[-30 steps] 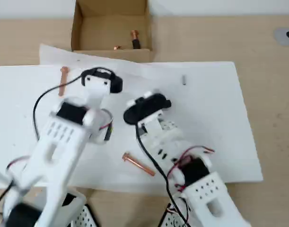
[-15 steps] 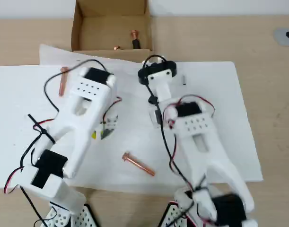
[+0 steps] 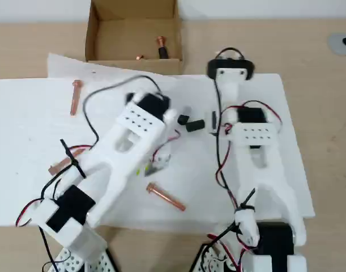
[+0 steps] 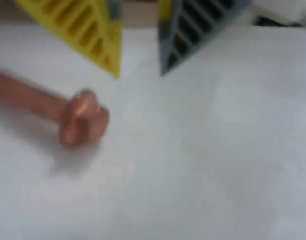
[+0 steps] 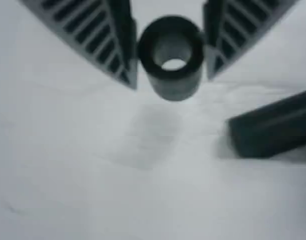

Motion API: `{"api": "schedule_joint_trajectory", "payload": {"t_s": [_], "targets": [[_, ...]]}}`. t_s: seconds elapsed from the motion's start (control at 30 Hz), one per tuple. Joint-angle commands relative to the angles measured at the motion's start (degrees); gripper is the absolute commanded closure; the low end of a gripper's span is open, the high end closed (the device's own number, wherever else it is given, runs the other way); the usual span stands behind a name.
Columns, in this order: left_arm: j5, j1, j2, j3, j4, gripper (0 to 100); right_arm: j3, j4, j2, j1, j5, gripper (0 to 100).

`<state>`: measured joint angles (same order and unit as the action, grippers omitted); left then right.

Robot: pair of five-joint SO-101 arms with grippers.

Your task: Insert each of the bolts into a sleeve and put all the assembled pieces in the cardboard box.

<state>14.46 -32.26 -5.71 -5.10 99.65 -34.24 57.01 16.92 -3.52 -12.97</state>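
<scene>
Box, high view: I see the cardboard box [image 3: 91, 39] at the far side of the table [image 3: 325, 113], with one assembled piece [image 3: 161, 49] and the copper end of a second piece showing in it.
Bolts, high view: three lie loose on the white sheet [image 3: 263, 170]. These are the near bolt [image 3: 166, 196], the far bolt [image 3: 75, 96] and the covered bolt [image 3: 58, 166], which is partly under my left arm.
Sleeves, high view: two loose sleeves [image 3: 191, 123] lie between the arms.
Left end effector, high view: the left end effector [image 3: 153, 165] hangs just over the head end of the near bolt.
Left wrist view: its fingers stand apart and empty. The head of the near bolt [image 4: 82, 117] lies just beside the yellow finger [image 4: 87, 35], outside the gap.
Right wrist view: I judge the right end effector [image 5: 170, 77] clamped on the held sleeve [image 5: 170, 91], whose bore faces the camera. A second sleeve [image 5: 270, 127] lies on the sheet near it.
Step in hand: as I read it, picking up the near bolt to feed it into the held sleeve.
Doing it well: I would shift the left end effector sideways until the shank, not the head, sits between the fingers. I would then lower it close to the sheet and close slowly, since a round shank may roll. Gripping near the head leaves most of the shank free for insertion.
</scene>
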Motion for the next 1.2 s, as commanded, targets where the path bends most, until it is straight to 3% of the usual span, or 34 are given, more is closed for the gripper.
{"api": "schedule_joint_trajectory", "payload": {"t_s": [0.0,0.23,0.4,0.5,0.8,0.97,1.17], "targets": [[-20.40,-1.23,0.22,-2.46,0.88,94,1.89,1.14,0.22,4.26,-0.53,93.6],[-47.21,-1.23,0.31,-1.93,0.79,94,1.89,2.73,0.22,9.10,-0.53,93.6],[-68.22,-1.32,0.40,0.97,0.79,94,2.24,2.20,0.22,9.45,-0.44,93.6],[-77.27,-2.81,1.98,0.53,0.79,94,2.24,0.79,0.22,9.54,-0.26,93.6],[-89.41,-12.57,9.71,-12.04,0.70,94,2.59,-2.20,0.22,11.56,-0.26,93.6],[-93.63,-9.49,11.03,-16.70,-1.58,94,4.09,-1.76,0.22,14.81,-0.18,93.6],[-93.89,-7.47,11.30,-17.49,-7.47,94,4.44,-1.76,0.22,15.08,1.32,93.6]]}}
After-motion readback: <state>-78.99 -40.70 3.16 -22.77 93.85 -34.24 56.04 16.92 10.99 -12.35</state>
